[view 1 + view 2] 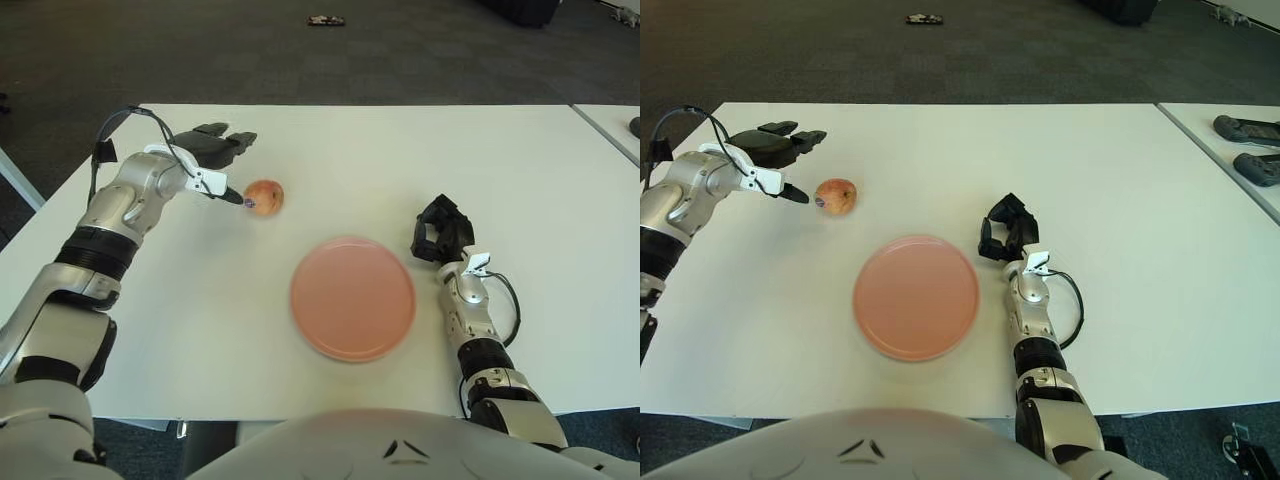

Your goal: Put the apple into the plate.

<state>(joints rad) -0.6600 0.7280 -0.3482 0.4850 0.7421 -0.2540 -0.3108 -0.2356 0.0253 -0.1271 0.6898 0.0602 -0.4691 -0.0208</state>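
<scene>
Beside apple (pixel 264 197), open left robot hand (pixel 222 165), plate (pixel 352 298) near

Bare table (pixel 420 150) lies between the apple (pixel 264 197) and the plate (pixel 352 298).

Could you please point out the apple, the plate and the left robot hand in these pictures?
apple (pixel 265 197): left eye view, middle of its visible skin.
plate (pixel 353 298): left eye view, bare centre of the pink dish.
left robot hand (pixel 213 152): left eye view, middle of the hand, just left of the apple.
</scene>
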